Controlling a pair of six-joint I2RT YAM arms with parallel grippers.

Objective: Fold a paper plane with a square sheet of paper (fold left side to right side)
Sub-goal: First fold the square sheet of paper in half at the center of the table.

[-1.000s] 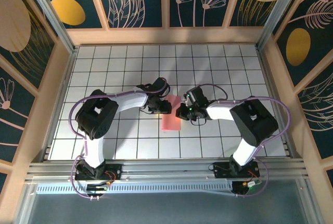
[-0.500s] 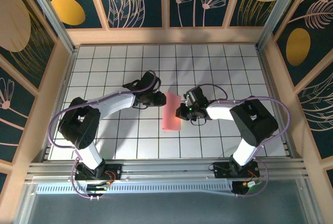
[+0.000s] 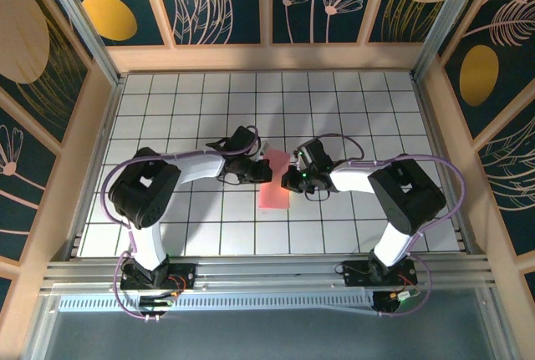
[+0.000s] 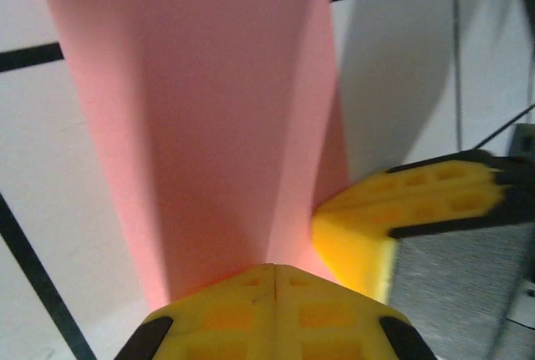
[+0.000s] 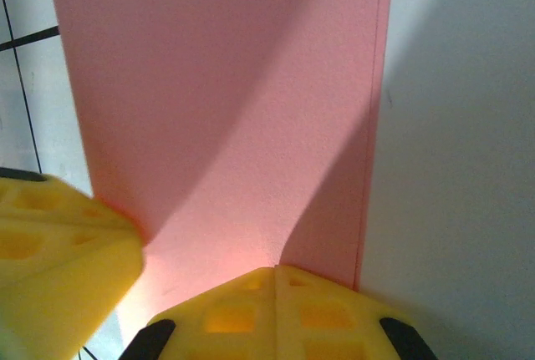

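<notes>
The square sheet of paper point(image 3: 273, 186) lies on the tiled table as a narrow salmon-pink strip folded in half, its long sides running away from the arms. My left gripper point(image 3: 265, 173) is shut, with its tips against the strip's upper left edge. My right gripper point(image 3: 289, 180) is also shut and meets the strip's right edge. The left wrist view has pink paper point(image 4: 201, 118) running up from my closed left gripper point(image 4: 274, 268), with a right fingertip point(image 4: 393, 222) beside it. In the right wrist view, the paper point(image 5: 226, 101) and its layered right edge sit ahead of my closed right gripper point(image 5: 274, 270). I cannot tell whether either gripper pinches the paper.
White tiles with dark grid lines point(image 3: 334, 118) spread around the paper on all sides. Wooden walls point(image 3: 267, 58) frame the table at the back and sides. Both arm bases sit on the metal rail point(image 3: 267, 272) at the near edge.
My left gripper swung out to the left, then came back to the paper's left edge and closed. The paper looks about as wide as half a second ago. The right arm held still.
</notes>
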